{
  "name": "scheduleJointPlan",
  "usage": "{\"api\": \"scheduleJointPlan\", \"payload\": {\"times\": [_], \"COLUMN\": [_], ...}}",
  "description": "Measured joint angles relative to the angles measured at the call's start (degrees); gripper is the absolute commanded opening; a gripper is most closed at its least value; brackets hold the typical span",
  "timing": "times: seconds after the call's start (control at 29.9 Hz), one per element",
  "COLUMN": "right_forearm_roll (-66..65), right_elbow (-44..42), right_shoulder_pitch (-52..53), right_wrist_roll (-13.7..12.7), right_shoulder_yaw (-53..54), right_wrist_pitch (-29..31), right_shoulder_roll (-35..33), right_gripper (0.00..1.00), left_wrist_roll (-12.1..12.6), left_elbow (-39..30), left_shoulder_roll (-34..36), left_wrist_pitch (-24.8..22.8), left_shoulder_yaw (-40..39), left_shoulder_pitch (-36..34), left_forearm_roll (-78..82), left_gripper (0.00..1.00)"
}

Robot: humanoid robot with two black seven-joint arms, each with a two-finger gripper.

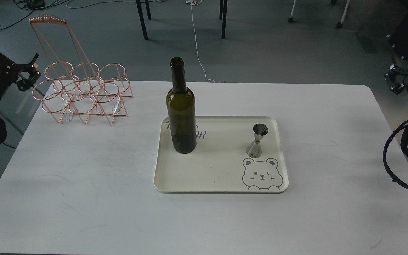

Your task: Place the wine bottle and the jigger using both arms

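Observation:
The dark olive-green wine bottle (pixel 181 113) stands upright on the left part of a cream tray (pixel 221 177) in the middle of the table. On the tray's right side the small steel jigger (pixel 257 140) stands upright, just above a printed bear face. My left gripper (pixel 34 72) hovers off the table's far left corner, beside the wire rack, open and empty. At the far right edge my right gripper (pixel 392 78) hangs off the table, dark and small, and its fingers cannot be told apart. Neither gripper is close to the tray.
A copper wire bottle rack (pixel 83 94) with a tall handle stands at the table's back left. The white table (pixel 83 177) spreads around the tray. Chair and table legs and cables lie on the grey floor behind.

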Motion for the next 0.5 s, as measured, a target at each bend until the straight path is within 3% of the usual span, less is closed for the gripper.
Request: {"api": "scheduleJointPlan", "payload": {"times": [0.37, 0.5], "right_forearm_roll": [-0.09, -4.19], "right_elbow": [1.65, 6.83], "right_shoulder_pitch": [0.12, 0.41], "right_wrist_roll": [0.00, 0.00], "right_shoulder_yaw": [-1.33, -3.48], "right_wrist_pitch": [0.05, -0.67], "right_shoulder_roll": [-0.98, -4.85], "right_gripper": [0.98, 0.98], "left_wrist_roll": [0.14, 0.14], "left_elbow": [-0.36, -0.38], "left_shoulder_roll": [0.07, -0.04], "left_wrist_pitch": [-0.43, -0.50], "left_shoulder_yaw": [-0.55, -0.64], "left_shoulder_pitch": [-0.21, -0.33], "left_forearm_roll": [0.17, 0.18], "left_gripper": [0.98, 0.98]}}
